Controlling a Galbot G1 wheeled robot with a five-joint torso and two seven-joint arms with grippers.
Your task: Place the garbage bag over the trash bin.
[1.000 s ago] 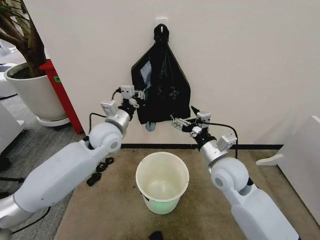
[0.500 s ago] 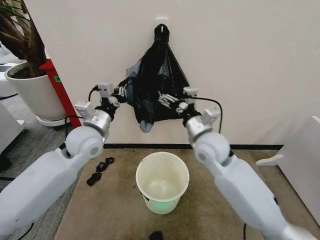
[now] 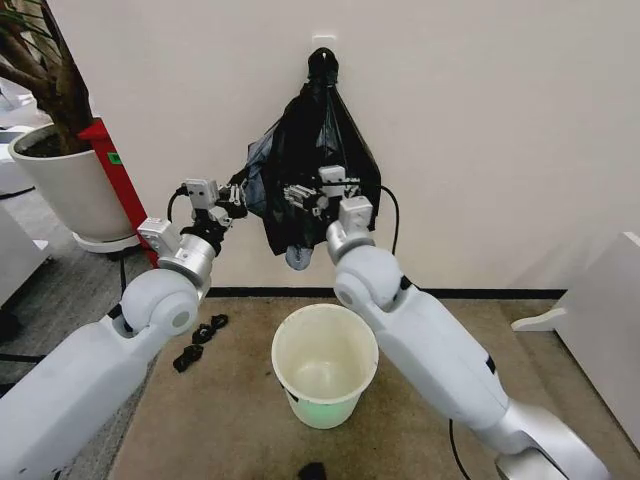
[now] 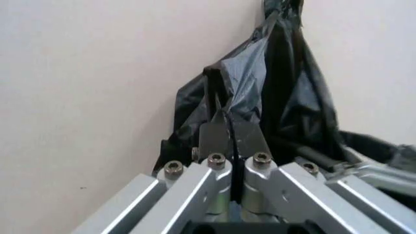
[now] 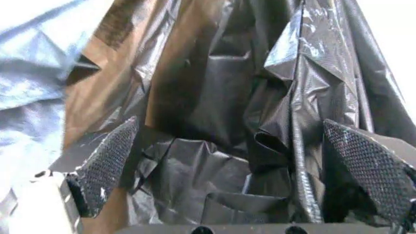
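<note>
Two tools up at the garbage bag [image 3: 318,165], trash bin [image 3: 325,363] below on the floor.

Left tool [image 3: 240,192] pinched tight on the bag's left edge, fingers [image 4: 224,139] pressed together with a fold of black plastic between them, tugging that side out from the wall. Right tool [image 3: 297,196] pushed in against the bag's front near its middle, spread wide, mesh-textured pads [image 5: 107,163] well apart with crumpled plastic lying between them, gripping nothing. Bag hanging from a hook [image 3: 322,58] on the wall above both tools, gathered narrow at the top. Bin standing upright and open-mouthed beneath and between both arms, well apart from either tool and from the bag.
</note>
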